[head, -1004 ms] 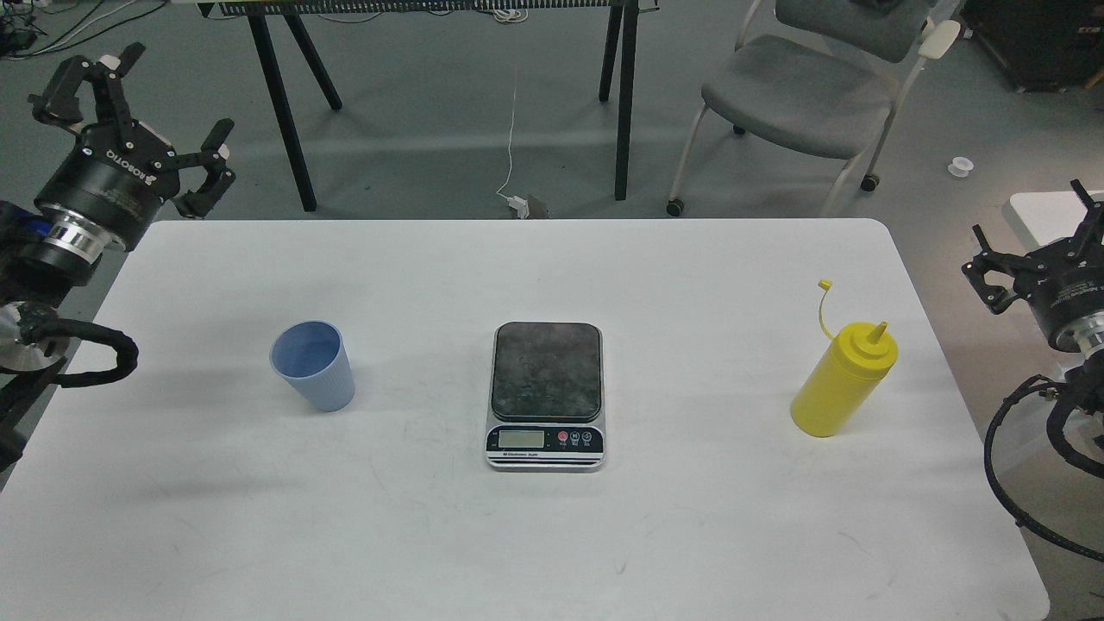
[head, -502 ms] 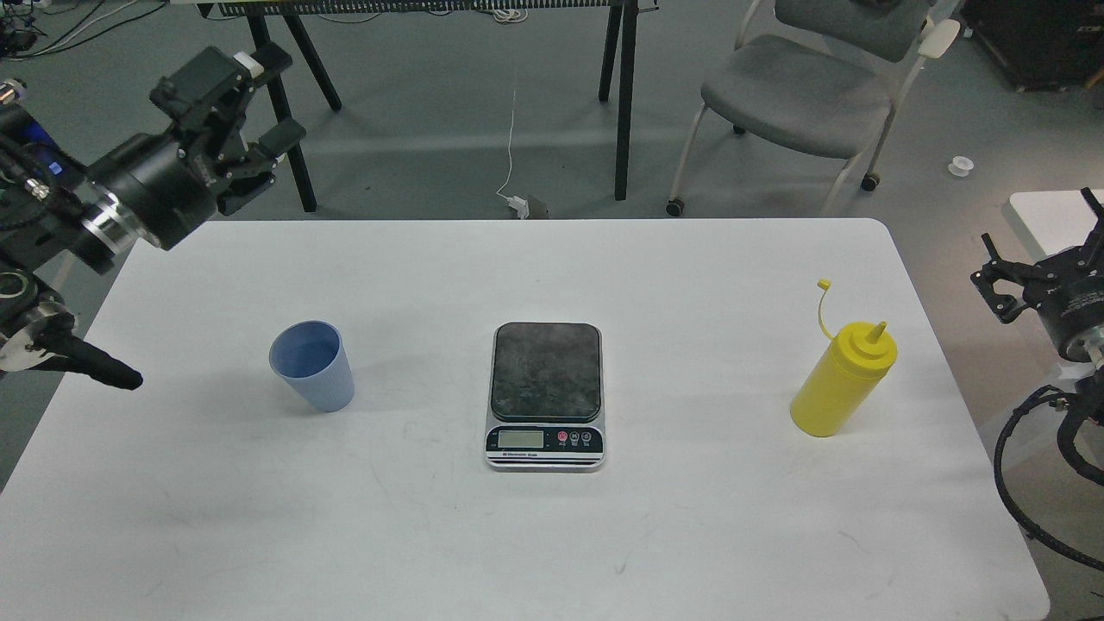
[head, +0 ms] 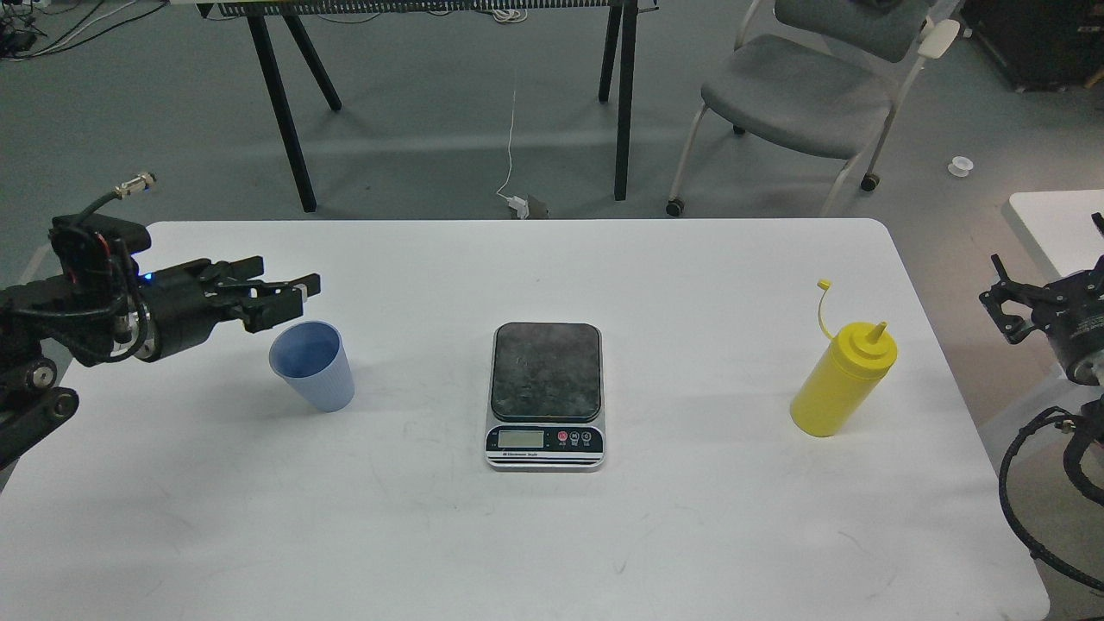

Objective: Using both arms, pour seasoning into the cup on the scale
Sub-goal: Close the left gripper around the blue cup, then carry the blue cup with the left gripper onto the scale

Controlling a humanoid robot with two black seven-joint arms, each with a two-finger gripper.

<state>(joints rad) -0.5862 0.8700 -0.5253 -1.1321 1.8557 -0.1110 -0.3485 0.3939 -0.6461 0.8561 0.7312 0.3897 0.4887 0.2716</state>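
The light-blue ribbed cup [head: 315, 368] stands upright on the white table [head: 690, 276], left of centre. The scale [head: 545, 393] lies at the table's middle with nothing on its dark plate. The yellow squeeze bottle [head: 841, 385] stands near the right edge, its cap strap sticking up. My left gripper [head: 280, 297] is well above the table, slanting down, pointing right, its fingers spread above the cup's far left rim, holding nothing. My right gripper [head: 1000, 302] hangs off the table's right edge, open and empty, well right of the bottle.
A grey chair [head: 802, 95] and black table legs [head: 285, 112] stand on the floor beyond the table's far edge. A second white surface [head: 1048, 220] sits at the far right. Black cables hang from my right arm [head: 1026, 492].
My left arm has swung down from high at the back left and turned to slant down, so its gripper is now well above the cup's rim. My right gripper has drifted slightly down and right.
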